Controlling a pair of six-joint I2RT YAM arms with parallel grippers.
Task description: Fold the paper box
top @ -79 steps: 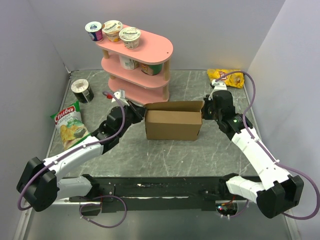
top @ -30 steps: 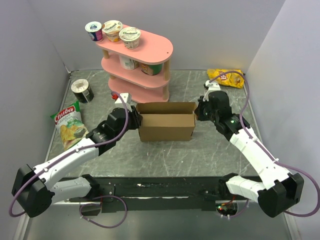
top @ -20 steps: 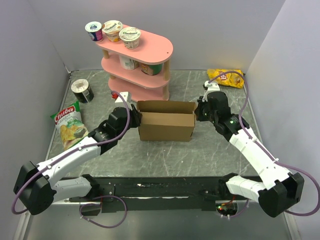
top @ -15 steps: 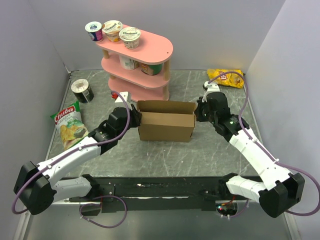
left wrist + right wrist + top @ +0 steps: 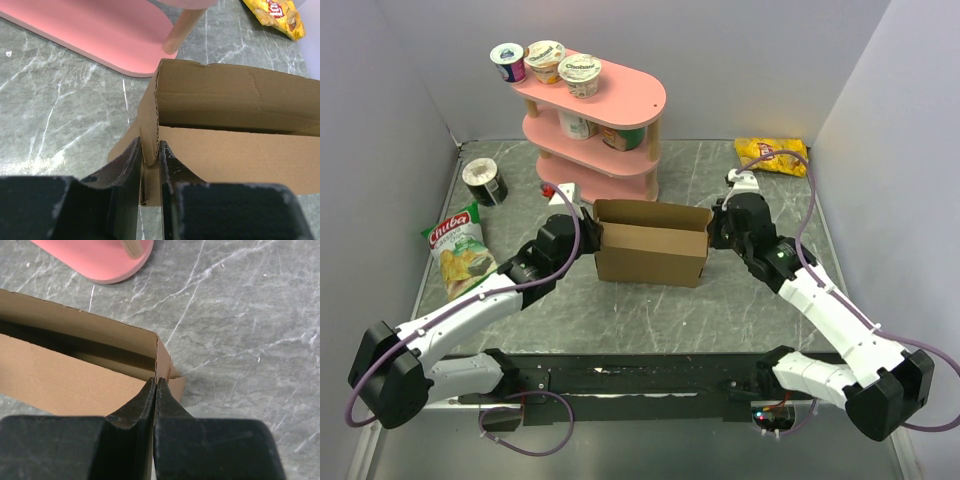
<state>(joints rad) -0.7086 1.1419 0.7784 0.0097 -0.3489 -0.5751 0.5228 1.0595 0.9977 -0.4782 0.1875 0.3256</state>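
The plain brown cardboard box (image 5: 652,255) stands open-topped on the grey marbled desk (image 5: 720,310). My left jaws grasp its 9 o'clock end wall; my right jaws, clenched tight, seem to pinch the 3 o'clock wall.

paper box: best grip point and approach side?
Pinch a short end wall of the paper box at its top rim, coming in from that end, fingers straddling it. The box stands open-topped, so that thin upright edge is exposed. The left gripper holds the left end so.
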